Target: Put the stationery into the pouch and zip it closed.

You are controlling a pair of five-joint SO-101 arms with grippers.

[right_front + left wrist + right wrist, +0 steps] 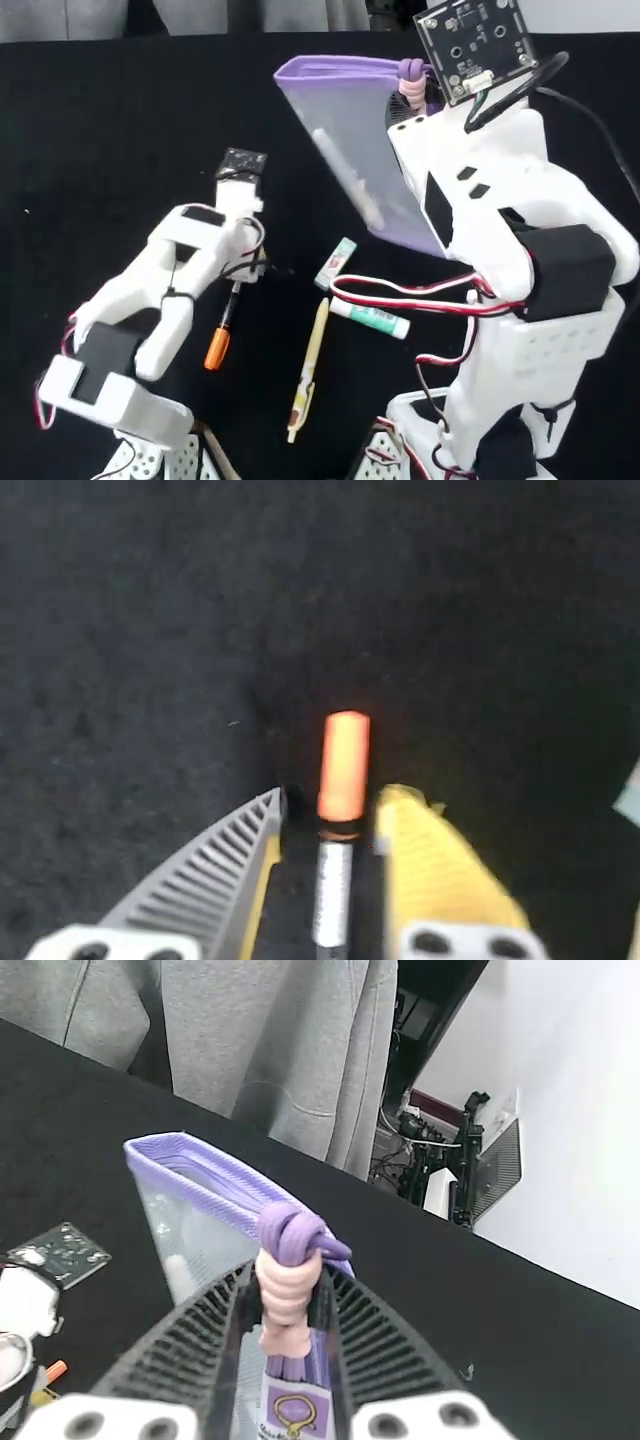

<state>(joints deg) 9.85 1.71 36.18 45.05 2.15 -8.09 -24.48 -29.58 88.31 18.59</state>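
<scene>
My right gripper (412, 85) is shut on the pink and purple zip-pull cord (287, 1260) of the purple-edged clear pouch (350, 150), holding it lifted and tilted above the table. A white stick-like item (345, 170) lies inside it. My left gripper (335, 800) stands open low over the black table, its fingers (215, 870) on either side of an orange-capped pen (344, 765) with small gaps. The same pen (220, 335) lies by the left arm. A yellow pen (308, 370), a green-and-white tube (370, 318) and a small green-white piece (336, 263) lie between the arms.
Red and white cables (420, 295) from the right arm hang just above the tube. Black cloth (110, 150) covers the table, with open room at the far left. Grey fabric (270, 1050) hangs behind the far edge.
</scene>
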